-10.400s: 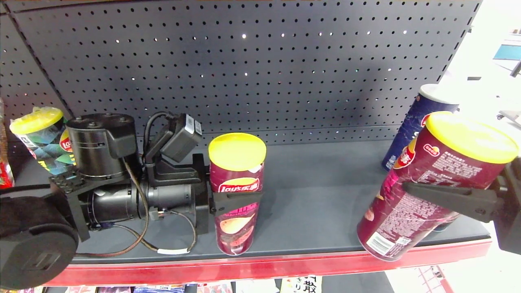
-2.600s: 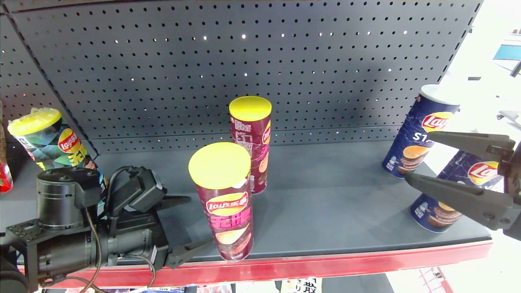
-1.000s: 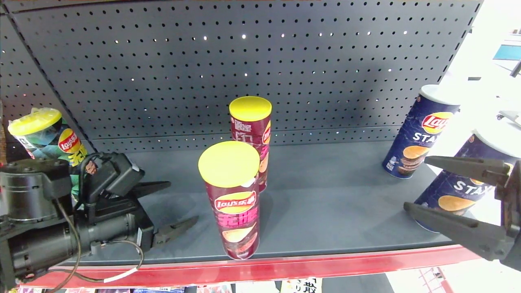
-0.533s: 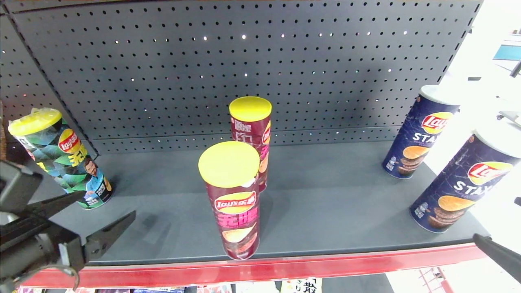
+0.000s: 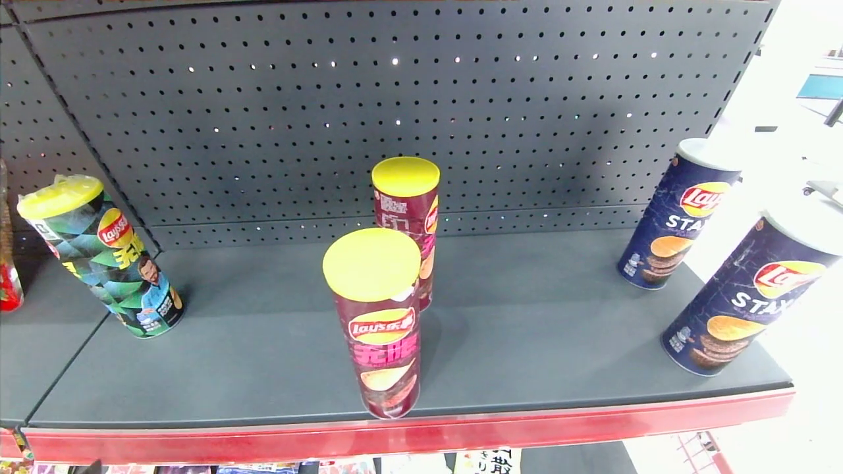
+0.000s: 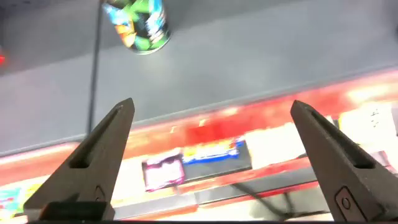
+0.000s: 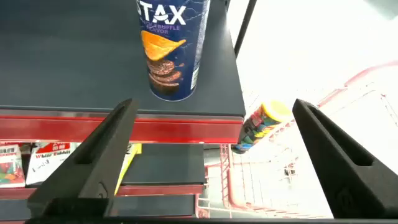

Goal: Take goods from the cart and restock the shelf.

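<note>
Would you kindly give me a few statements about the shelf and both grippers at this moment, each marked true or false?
1. The front maroon can stands just before the rear maroon can on the shelf. True.
2. The green can lies on its side. False: it stands on its base, at the shelf's left.
3. The left gripper is shut on a can. False: it is open and empty, off the shelf's red front edge.
4. The front blue can and the rear blue can stand at the shelf's right end. True.
5. The right gripper is open and empty. True.
</note>
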